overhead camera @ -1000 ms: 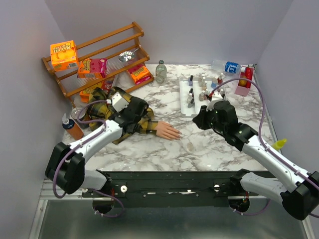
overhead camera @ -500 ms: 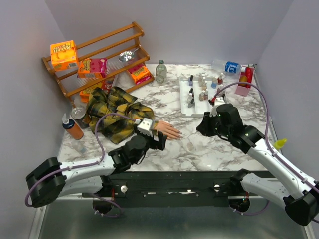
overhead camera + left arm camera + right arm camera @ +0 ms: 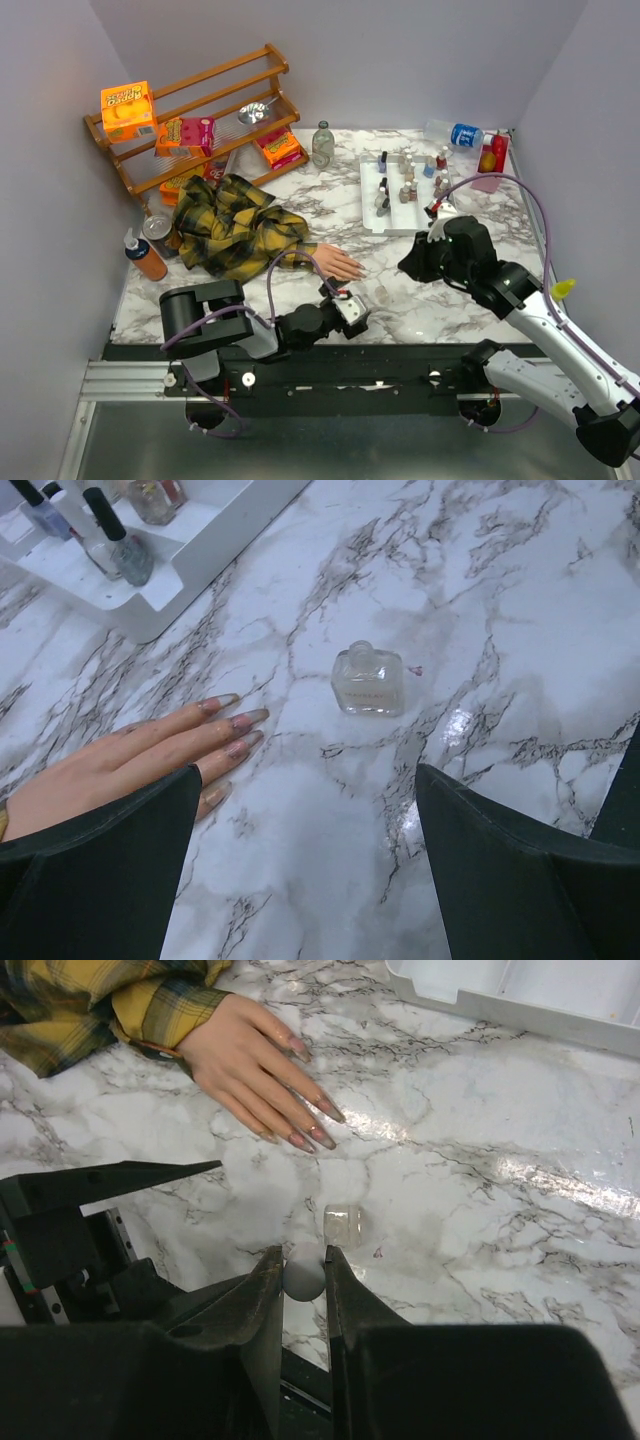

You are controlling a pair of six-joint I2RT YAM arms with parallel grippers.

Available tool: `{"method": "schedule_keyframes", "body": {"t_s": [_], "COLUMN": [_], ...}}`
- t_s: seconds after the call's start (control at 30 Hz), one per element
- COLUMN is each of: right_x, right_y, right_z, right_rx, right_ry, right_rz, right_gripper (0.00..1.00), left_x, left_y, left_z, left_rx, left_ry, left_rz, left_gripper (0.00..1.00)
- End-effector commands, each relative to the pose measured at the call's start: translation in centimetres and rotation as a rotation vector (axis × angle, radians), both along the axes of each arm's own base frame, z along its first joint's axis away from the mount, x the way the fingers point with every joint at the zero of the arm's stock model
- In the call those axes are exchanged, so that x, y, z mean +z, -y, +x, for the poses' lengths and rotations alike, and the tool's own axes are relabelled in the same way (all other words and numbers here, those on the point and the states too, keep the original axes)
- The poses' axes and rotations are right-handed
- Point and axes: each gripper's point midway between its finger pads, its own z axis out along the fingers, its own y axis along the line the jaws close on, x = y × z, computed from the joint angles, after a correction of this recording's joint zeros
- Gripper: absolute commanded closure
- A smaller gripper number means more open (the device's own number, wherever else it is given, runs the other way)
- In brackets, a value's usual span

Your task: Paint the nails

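My R end effector (image 3: 303, 1260): pinched shut on small white cap (image 3: 303, 1276); brush not visible. L end effector (image 3: 308, 772): wide open, empty. Nails (image 3: 236, 720) on mannequin hand (image 3: 110, 770), flat on table (image 3: 520, 600). Step, prob.: lower brush slow, one nail per stroke, light touch. Clear bottle (image 3: 368, 680) just past hand's fingertips, uncapped, contents look colourless. White tray (image 3: 220, 535) further past hand w/ several capped polish bottles (image 3: 128, 558).

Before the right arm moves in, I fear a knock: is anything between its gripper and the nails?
Only the clear bottle, just ahead of the right gripper, shut on a white cap, and slightly off the straight line to the nails. Nothing else visible.
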Motion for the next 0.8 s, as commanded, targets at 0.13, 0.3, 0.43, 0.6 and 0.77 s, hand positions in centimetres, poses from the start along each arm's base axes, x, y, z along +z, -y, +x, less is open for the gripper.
{"method": "schedule_keyframes", "body": {"t_s": [0.13,0.3,0.43,0.6,0.77], "right_x": [-0.2,-0.1,-0.1,-0.2,-0.2], "right_y": [0.0,-0.1,-0.1,-0.1,-0.2], "right_z": [-0.9,-1.0,-0.9,-0.9,-0.9], "right_rx": [0.021,0.029,0.028,0.028,0.03], "right_ry": [-0.006,-0.005,-0.004,-0.009,-0.011], "right_rz": [0.019,0.024,0.024,0.023,0.024], "right_gripper": [0.99,0.99,0.99,0.99,0.99], "left_x": [3.3,2.1,1.5,0.8,0.5], "left_y": [5.0,6.2,6.4,6.3,6.7], "left_z": [-1.2,-1.6,-1.5,-0.5,-0.4], "left_rx": [-0.159,-0.209,-0.248,-0.269,-0.304], "left_ry": [0.074,0.012,-0.036,-0.088,-0.128], "left_rz": [-0.136,-0.153,-0.173,-0.192,-0.201], "left_gripper": [0.06,0.08,0.08,0.09,0.09]}}
